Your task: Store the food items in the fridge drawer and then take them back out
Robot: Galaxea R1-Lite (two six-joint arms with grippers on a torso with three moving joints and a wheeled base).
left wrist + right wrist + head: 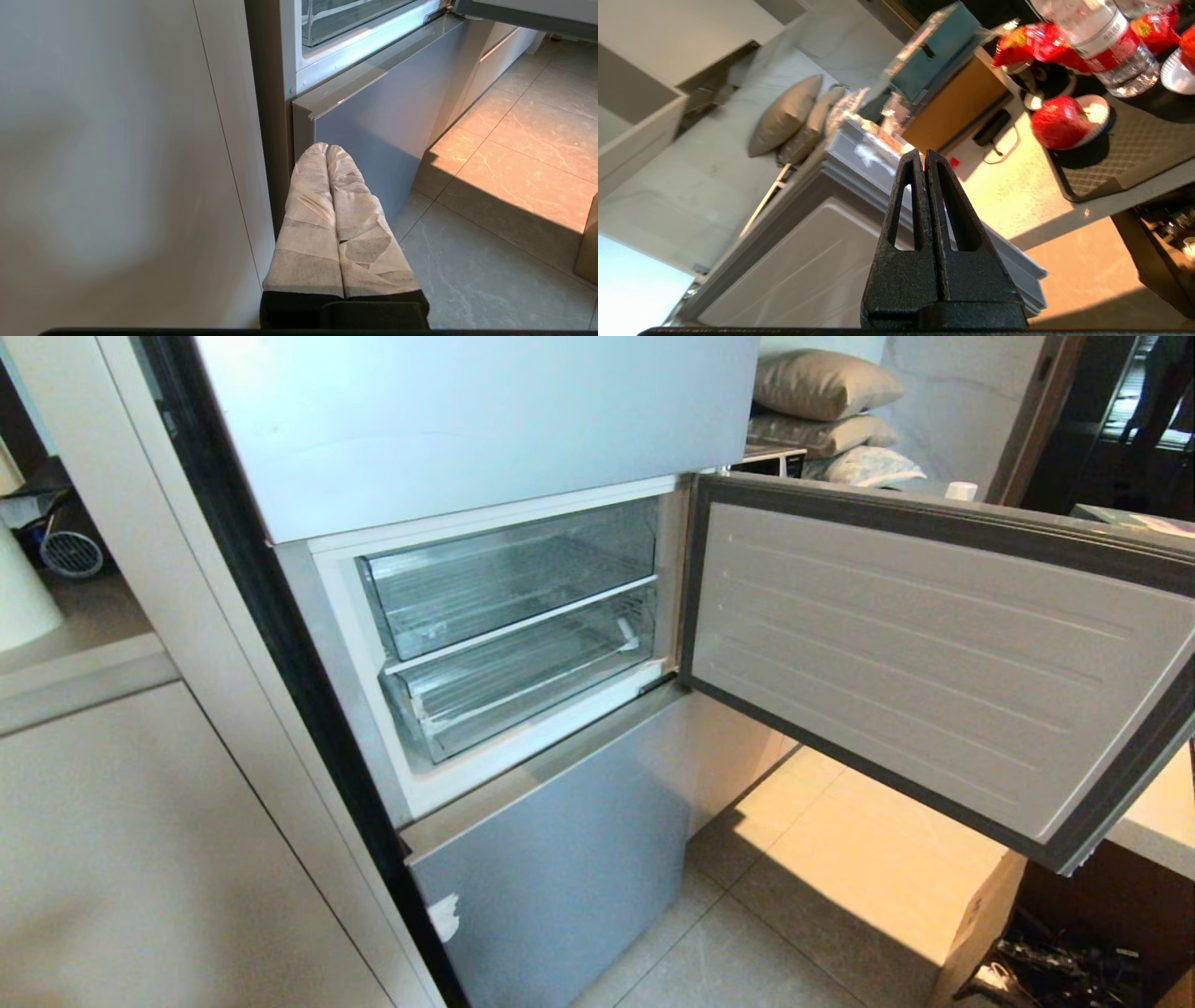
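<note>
The pale silver-blue fridge stands with its middle door swung open to the right. Inside are two clear bins, both pushed in. The lower, lipped one is the fridge drawer; its corner also shows in the left wrist view. A red apple rests on a small white dish on a dark tray, on the counter beyond the door. My right gripper is shut and empty, raised near the door's top edge and pointing towards the counter. My left gripper, with tape-wrapped fingers, is shut and empty, low beside the fridge's bottom panel. Neither arm shows in the head view.
A water bottle and red snack packets stand behind the apple. A teal box sits on the counter. Beige cabinets flank the fridge's left. A cardboard box sits on the tiled floor under the door. Pillows are stacked behind.
</note>
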